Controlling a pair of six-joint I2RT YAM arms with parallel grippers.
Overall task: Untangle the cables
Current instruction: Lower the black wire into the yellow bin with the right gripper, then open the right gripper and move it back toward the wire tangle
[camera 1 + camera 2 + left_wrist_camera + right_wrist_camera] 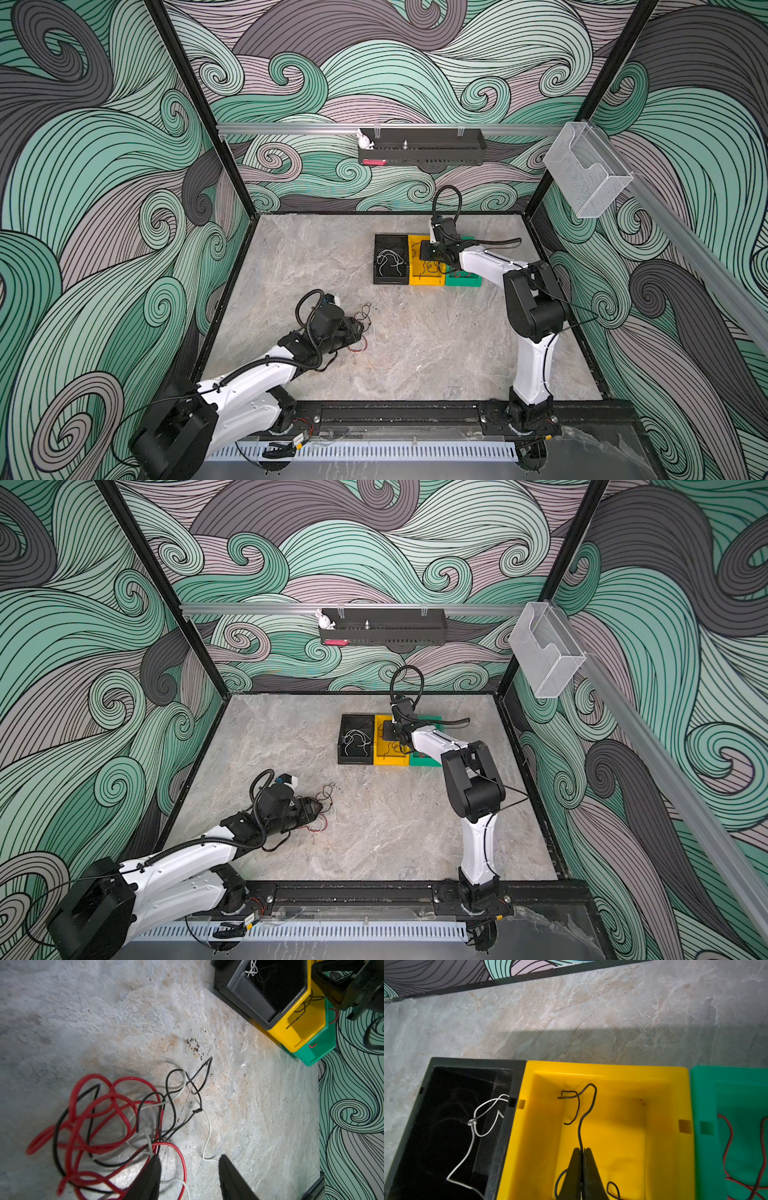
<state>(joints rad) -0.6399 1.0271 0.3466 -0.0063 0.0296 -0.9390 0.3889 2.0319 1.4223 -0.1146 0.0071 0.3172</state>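
Right gripper: pinching a thin black wire over the yellow plastic bin.
Left gripper: hanging spread apart, empty, over the tangled red, black and white cables.

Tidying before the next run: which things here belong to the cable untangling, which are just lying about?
Job: tangled cables, black cable in right gripper, left gripper, black bin, yellow bin, green bin.
Lying about: rabbit figurine, black shelf, clear holder.

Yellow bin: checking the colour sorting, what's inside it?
The yellow bin holds black cable, one strand pinched in the right pincer. The pincer hides part of the floor.
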